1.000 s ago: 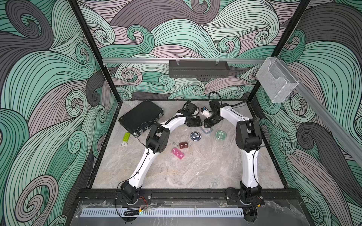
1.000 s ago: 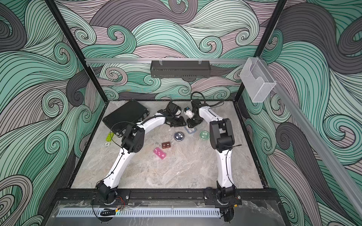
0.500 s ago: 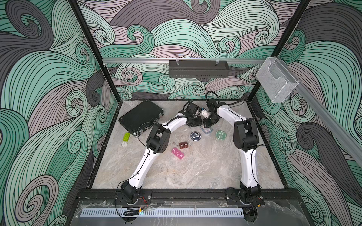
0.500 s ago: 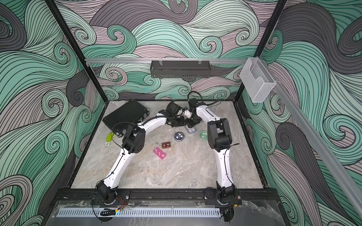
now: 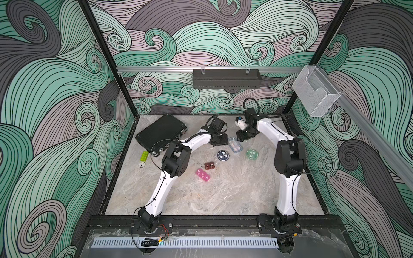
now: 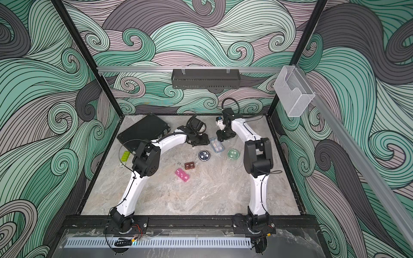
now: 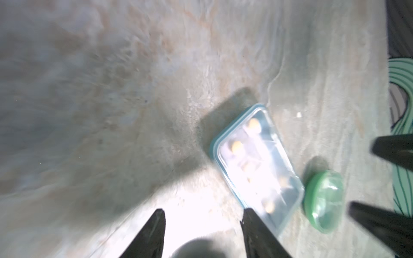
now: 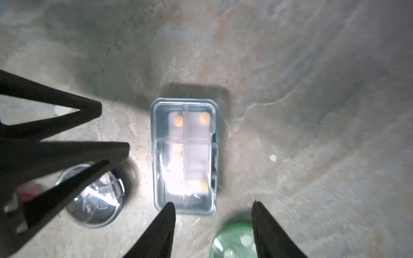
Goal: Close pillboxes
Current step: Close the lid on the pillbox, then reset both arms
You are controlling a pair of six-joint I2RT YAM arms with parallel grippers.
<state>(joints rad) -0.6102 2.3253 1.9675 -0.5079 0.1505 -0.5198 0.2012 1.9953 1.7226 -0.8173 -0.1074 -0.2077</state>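
Note:
The light-blue rectangular pillbox (image 5: 234, 144) (image 6: 216, 144) lies flat on the table with its clear lid down over several yellow pills (image 8: 185, 154) (image 7: 257, 165). My left gripper (image 7: 203, 211) (image 5: 220, 140) is open beside it, with nothing held between its fingers. My right gripper (image 8: 213, 204) (image 5: 243, 136) is open just off one short end, holding nothing. The dark-blue round pillbox (image 5: 223, 155) (image 8: 96, 201) and the green round pillbox (image 5: 252, 154) (image 7: 324, 198) sit to either side. The brown pillbox (image 5: 209, 165) and the pink pillbox (image 5: 203, 175) lie nearer the front.
A large black case (image 5: 161, 134) lies at the back left beside the left arm. A lime block (image 5: 144, 155) and a small white disc (image 5: 141, 164) sit near the left wall. A black shelf (image 5: 225, 78) hangs on the back wall.
Both grippers have opened wider and come off the light-blue pillbox, which stays where it was. The right arm has swung back to the right.

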